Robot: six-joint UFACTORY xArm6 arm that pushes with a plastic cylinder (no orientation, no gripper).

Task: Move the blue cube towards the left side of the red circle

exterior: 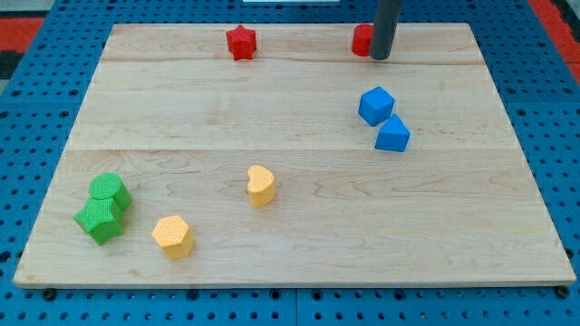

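Note:
The blue cube sits on the wooden board at the right of centre, touching a second blue block just below and to its right. The red circle is at the view's top, partly hidden behind my rod. My tip rests on the board just right of and below the red circle, a short way above the blue cube and apart from it.
A red star lies at the top, left of centre. A yellow heart and a yellow block lie in the lower middle. Two green blocks touch at the lower left. The board lies on a blue pegboard.

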